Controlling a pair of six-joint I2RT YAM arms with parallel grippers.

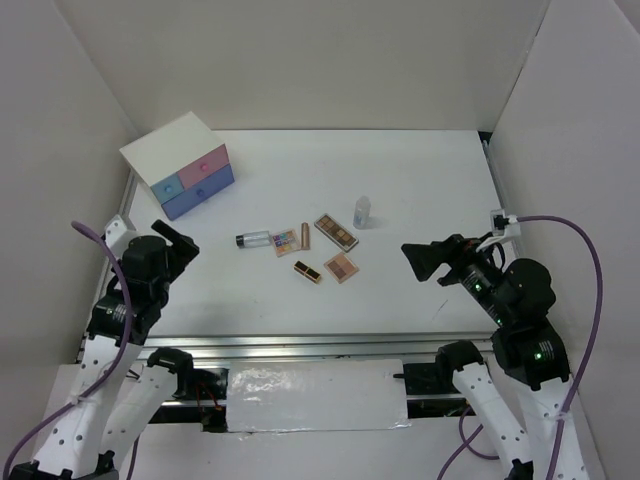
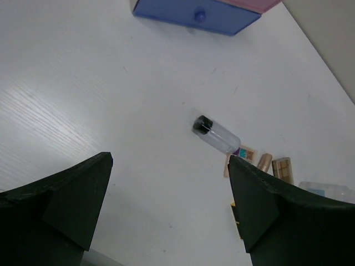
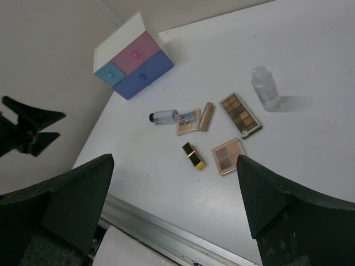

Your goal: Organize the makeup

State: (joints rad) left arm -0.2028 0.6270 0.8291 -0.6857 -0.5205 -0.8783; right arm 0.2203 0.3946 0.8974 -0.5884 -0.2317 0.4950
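Seven cosmetics loose at mid-table, both grippers empty

Lying in a loose cluster on the white table (image 1: 420, 180): clear dark-capped tube (image 1: 253, 239) on its side, just beside multicoloured palette (image 1: 287, 242) and rose-gold lipstick tube (image 1: 305, 236); long brown palette (image 1: 336, 232) to their right; small clear bottle (image 1: 362, 211) upright near it; black-gold case (image 1: 308, 271) and tan palette (image 1: 341, 267) nearer the arms. Set well apart at far left, white box with pink and blue drawers (image 1: 180, 165). Poised on either side of the cluster, left gripper (image 2: 169, 166) and right gripper (image 3: 175, 163), jaws spread wide, holding nothing.
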